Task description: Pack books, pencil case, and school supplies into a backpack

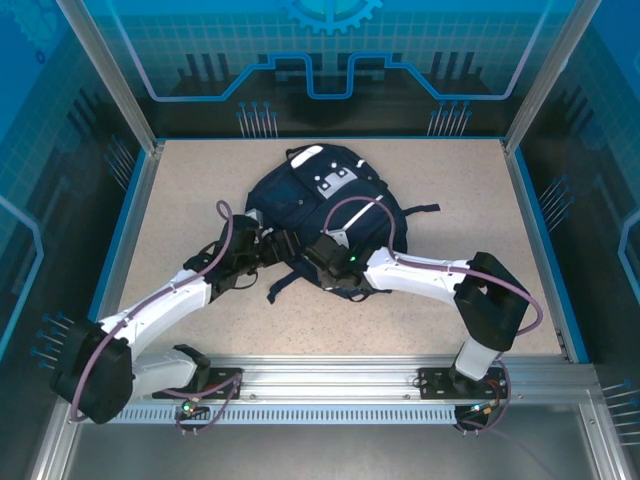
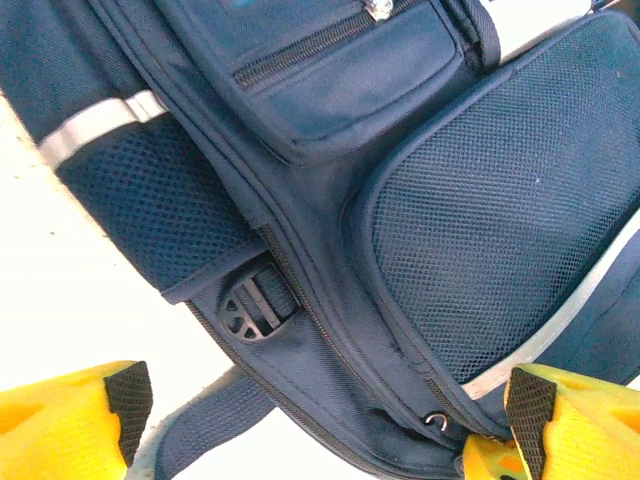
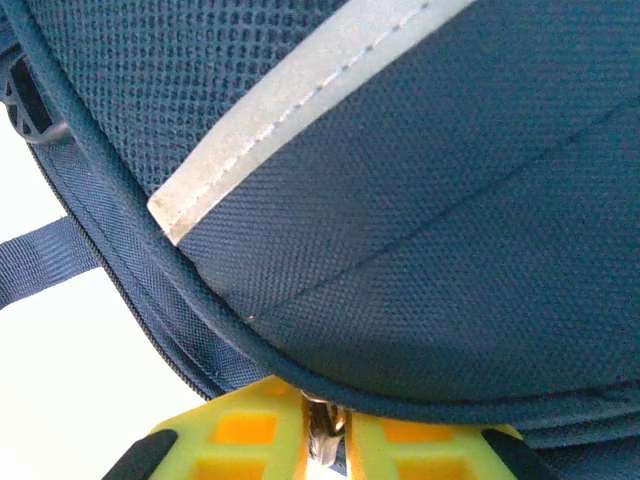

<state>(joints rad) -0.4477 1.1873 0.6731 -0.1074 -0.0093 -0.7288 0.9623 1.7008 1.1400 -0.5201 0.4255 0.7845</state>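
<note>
Progress reads as late, by my judgement: the backpack (image 1: 320, 195) lies flat on the speckled table (image 1: 450, 180), the zips in sight look closed, and whether the books are inside cannot be told; what seems left is work on 1 zip at the near edge

Left pincer (image 2: 330, 405) stands wide apart and holds nothing; its 2 yellow plastic fingers (image 2: 70, 420) carry black ribbed pads, and the bag's lower edge lies between them; just ahead of it a black plastic buckle (image 2: 255, 310) sits on flat webbing, with a fine coil zip running past toward its right finger; further ahead and to its right bulges a rounded mesh pocket (image 2: 500, 230), soft and open-weave, bound in smooth piping

Right pincer (image 3: 322, 420) has its yellow lattice fingers together, clamped on a small metal tab (image 3: 320, 445), probably a zip pull, right at the bag's piped rim; ahead of it stretches tight-woven navy nylon, crossed by a stitched grey-white reflective stripe (image 3: 300, 100); off to its left a flat woven strap (image 3: 45, 265) trails over the pale table
</note>
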